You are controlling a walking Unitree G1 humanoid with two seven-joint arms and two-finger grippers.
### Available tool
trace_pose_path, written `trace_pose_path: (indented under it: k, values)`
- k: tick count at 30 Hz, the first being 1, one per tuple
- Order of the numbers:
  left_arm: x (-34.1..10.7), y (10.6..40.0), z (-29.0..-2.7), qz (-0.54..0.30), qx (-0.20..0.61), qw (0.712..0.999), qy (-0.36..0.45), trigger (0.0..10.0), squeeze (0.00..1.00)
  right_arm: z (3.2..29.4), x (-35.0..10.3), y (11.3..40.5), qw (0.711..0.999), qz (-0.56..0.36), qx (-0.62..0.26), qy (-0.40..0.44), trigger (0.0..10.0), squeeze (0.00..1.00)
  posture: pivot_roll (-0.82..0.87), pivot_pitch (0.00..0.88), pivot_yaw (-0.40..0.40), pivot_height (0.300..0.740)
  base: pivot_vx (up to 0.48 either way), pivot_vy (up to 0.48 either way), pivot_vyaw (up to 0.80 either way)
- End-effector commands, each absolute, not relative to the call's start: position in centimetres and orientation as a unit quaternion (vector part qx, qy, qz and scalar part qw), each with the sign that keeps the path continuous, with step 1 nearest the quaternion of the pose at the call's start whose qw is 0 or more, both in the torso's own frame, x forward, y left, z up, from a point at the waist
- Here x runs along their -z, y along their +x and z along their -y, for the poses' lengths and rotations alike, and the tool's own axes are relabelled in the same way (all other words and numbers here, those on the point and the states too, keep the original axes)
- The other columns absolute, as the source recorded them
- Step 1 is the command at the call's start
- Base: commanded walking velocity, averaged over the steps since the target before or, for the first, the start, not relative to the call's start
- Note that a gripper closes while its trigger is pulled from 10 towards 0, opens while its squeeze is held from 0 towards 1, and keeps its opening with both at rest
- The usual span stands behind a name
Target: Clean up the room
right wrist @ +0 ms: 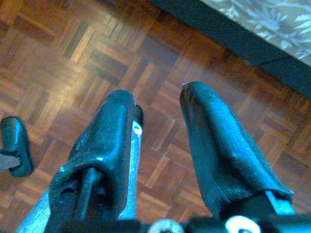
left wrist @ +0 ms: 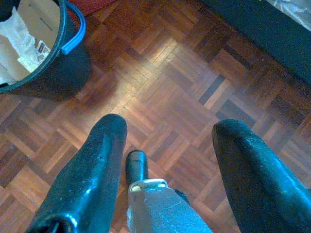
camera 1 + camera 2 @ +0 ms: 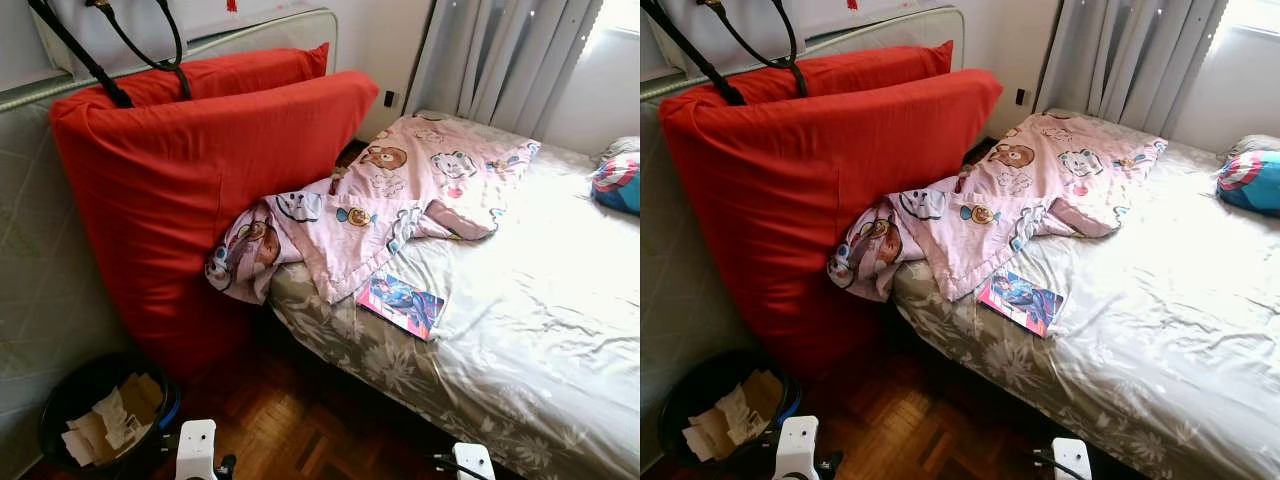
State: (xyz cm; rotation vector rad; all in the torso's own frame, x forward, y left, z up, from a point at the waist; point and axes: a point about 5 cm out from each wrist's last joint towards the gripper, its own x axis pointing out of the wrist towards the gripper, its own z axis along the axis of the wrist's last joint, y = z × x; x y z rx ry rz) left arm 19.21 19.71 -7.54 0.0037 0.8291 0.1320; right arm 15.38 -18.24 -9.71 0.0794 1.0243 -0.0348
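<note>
Barely begun: the room is untidy and both grippers hang empty by the bed.

Closest to me, the left gripper (image 2: 167,145) points down at the parquet floor (image 2: 184,73) with its fingers apart and nothing between them; the right gripper (image 1: 158,131) does the same, fingers parted, nearer the bed's edge. Off the foot of the bed sits a dark bin (image 3: 70,400) already holding crumpled paper (image 3: 110,420). On the bed (image 3: 540,330), near its edge, lies a colourful comic book (image 3: 402,304), and just beyond it a pink cartoon blanket (image 3: 380,200) is rumpled, one end drooping off the bed against the red mattress (image 3: 190,190) propped alongside. I'd judge the book and blanket are both left to do.
</note>
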Motion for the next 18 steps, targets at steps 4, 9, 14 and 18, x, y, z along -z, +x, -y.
trace_pose_path:
  k: [4, 9, 14, 18]
  values:
    - [4.79, 24.06, -21.15, -0.407, -0.044, 0.912, 0.016, 10.0, 0.00, 20.47, 7.27, 19.97, 0.898, -0.422, 0.066, 0.105, 10.0, 0.00, 0.05, 0.000, -0.080, 0.740, 0.190, 0.000, 0.00]
    - [4.82, 24.03, -21.13, -0.408, -0.042, 0.912, 0.018, 10.0, 0.00, 20.47, 7.28, 19.94, 0.898, -0.422, 0.065, 0.106, 10.0, 0.00, 0.05, 0.000, -0.079, 0.740, 0.302, 0.000, 0.00]
    - [4.85, 23.97, -21.16, -0.409, -0.041, 0.911, 0.019, 10.0, 0.00, 20.40, 7.31, 19.91, 0.898, -0.422, 0.062, 0.106, 10.0, 0.00, 0.05, 0.000, -0.075, 0.740, 0.337, 0.000, 0.00]
    - [4.88, 23.91, -21.20, -0.410, -0.041, 0.911, 0.020, 10.0, 0.00, 20.35, 7.34, 19.86, 0.898, -0.422, 0.060, 0.106, 10.0, 0.00, 0.05, 0.000, -0.070, 0.740, 0.346, 0.000, 0.00]
